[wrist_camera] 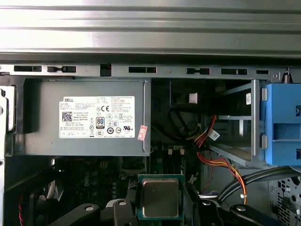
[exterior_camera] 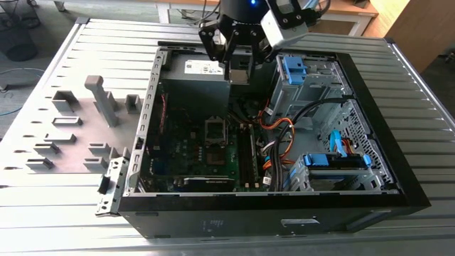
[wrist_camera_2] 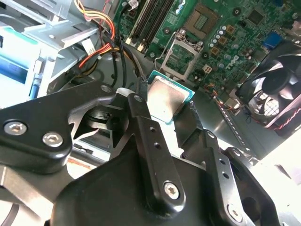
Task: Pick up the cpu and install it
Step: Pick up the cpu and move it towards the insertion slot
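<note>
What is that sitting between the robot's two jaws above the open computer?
The cpu, a small silver-topped chip, gripped by its edges between the jaws; both wrist views show it.

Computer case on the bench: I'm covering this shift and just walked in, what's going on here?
The robot arm's gripper holds the cpu between its fingers, above the open computer case and near the power supply. The cpu is not yet in the socket on the motherboard below.

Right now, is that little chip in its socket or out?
Out. The claw grips the cpu, and the socket on the motherboard looks bare.
</note>
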Tool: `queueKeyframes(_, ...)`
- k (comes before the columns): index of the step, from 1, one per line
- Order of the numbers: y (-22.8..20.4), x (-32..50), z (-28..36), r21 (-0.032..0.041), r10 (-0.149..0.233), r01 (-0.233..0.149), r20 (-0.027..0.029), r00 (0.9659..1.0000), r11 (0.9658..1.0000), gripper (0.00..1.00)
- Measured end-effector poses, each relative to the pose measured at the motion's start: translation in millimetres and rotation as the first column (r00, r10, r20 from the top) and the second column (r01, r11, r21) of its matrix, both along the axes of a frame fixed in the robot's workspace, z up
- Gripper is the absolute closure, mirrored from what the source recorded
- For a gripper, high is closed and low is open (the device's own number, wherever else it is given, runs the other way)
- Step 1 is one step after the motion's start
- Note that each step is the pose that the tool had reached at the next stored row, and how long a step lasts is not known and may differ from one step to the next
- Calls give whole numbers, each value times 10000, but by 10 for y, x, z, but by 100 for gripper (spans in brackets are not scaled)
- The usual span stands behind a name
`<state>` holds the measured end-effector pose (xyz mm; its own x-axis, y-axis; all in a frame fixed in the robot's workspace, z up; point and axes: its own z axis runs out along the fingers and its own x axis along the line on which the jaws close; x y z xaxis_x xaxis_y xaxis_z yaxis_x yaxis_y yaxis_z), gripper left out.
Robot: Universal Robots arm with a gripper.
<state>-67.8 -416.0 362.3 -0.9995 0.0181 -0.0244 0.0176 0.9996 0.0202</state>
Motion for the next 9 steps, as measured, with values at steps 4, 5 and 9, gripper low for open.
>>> queueKeyframes(4,-53,0,0,0,-1,1,0,10000,10000,53)
queueKeyframes(5,-69,0,0,-1,0,0,1,10000,10000,53)
queueKeyframes(9,-140,0,0,-4,0,0,0,10000,10000,53)
